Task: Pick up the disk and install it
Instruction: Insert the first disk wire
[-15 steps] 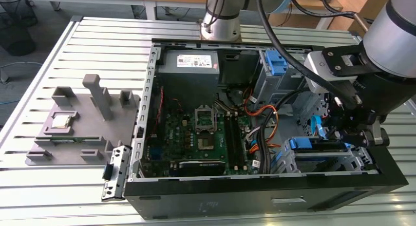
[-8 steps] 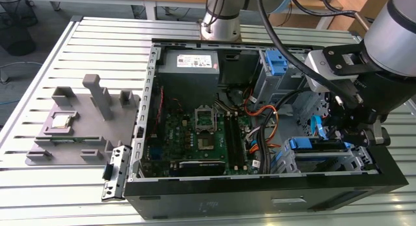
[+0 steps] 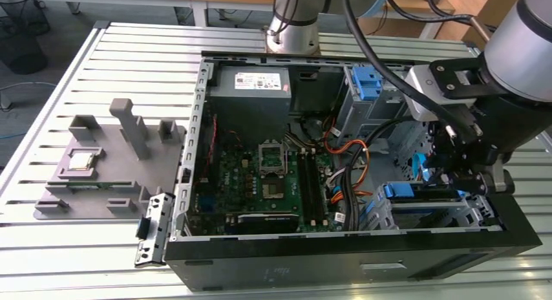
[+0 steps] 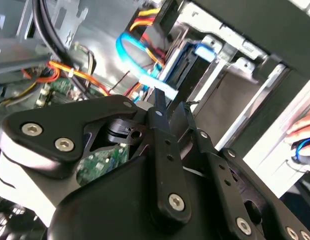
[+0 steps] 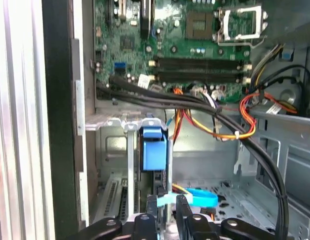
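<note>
Pincer (image 5: 167, 204) fingers sit nearly closed, empty, beside the disk (image 5: 154, 150) seated in its bay.

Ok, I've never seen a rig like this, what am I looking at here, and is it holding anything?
It is a robot arm with a gripper, working inside an open computer case that lies on a slatted metal table. The exterior view comes from a camera off the arm; both wrist views come from cameras riding near the gripper, looking into the case. On the exterior view's left, a grey holder carries a small square chip. The gripper is down at the disk, which sits on edge in its blue frame in the metal drive cage. Whether it grips the disk, I cannot tell.
</note>
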`<state>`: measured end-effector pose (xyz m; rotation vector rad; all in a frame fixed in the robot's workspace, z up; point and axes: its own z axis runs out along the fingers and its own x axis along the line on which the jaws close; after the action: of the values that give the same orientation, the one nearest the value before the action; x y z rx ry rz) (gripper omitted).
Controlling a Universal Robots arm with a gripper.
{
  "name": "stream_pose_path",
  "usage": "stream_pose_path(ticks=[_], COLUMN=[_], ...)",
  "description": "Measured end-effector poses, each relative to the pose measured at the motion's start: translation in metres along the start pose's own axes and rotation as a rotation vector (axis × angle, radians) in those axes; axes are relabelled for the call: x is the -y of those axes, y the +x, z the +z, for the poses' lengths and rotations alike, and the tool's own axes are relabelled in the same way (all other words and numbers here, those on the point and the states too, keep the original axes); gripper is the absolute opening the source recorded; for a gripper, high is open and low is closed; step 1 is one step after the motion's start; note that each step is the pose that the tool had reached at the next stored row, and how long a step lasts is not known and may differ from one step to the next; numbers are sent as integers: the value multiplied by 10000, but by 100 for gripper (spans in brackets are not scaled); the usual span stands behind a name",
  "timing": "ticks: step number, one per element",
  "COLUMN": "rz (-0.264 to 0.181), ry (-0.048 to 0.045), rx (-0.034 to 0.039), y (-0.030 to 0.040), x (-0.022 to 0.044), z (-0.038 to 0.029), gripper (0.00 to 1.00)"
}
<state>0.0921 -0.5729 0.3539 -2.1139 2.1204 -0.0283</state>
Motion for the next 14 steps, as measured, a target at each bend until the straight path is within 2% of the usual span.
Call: stream_pose_path(ticks=[2,3,9,14], rz=[25,34,38,37], ry=[-279,-381,-416,-416], rx=[-2,-2,-2,-2], y=[0,0,0,0], x=[4,5,5,48], z=[7,9,10,15], gripper=[29,29,29,29])
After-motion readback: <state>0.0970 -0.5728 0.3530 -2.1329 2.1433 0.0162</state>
